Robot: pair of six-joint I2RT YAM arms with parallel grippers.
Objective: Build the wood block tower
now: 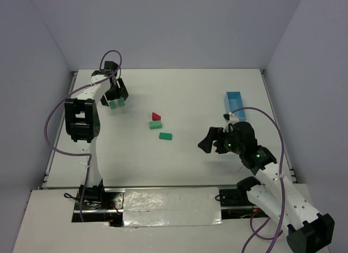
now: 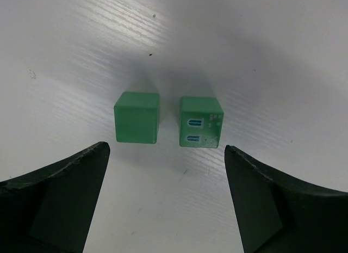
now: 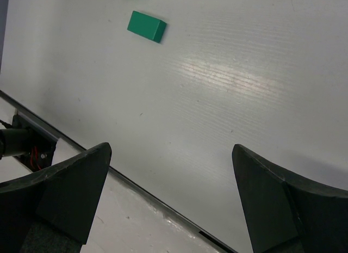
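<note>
At the far left of the white table (image 1: 190,90), the left gripper (image 2: 166,148) points down with its two dark fingers (image 2: 65,193) spread wide and closing on nothing. In the left wrist view, two small blocks sit on the table just ahead of the fingertips, within the width of the gap. They stand side by side with a narrow strip of table between them. The plain green cube (image 2: 136,124) is on the left, and the printed green cube (image 2: 200,122), with pale window-like marks on its near face, is on the right. Neither cube touches a finger. Toward the middle of the table the red roof-shaped block (image 1: 156,116) lies just behind a green block (image 1: 155,124). From above they look to be touching, though the overhead view is too small to be sure. A little nearer the arms and slightly to the right, the green oblong block (image 1: 165,136) lies flat by itself, apart from that pair. No block stands on another. Further right, the right gripper (image 3: 171,148) hangs above bare table, tilted toward the centre, its fingers likewise wide apart and empty. Its wrist camera shows the oblong block well ahead of it. Beyond it, near the right edge, the light-blue tray (image 1: 235,105) rests on the table, well apart from all the blocks.
</note>
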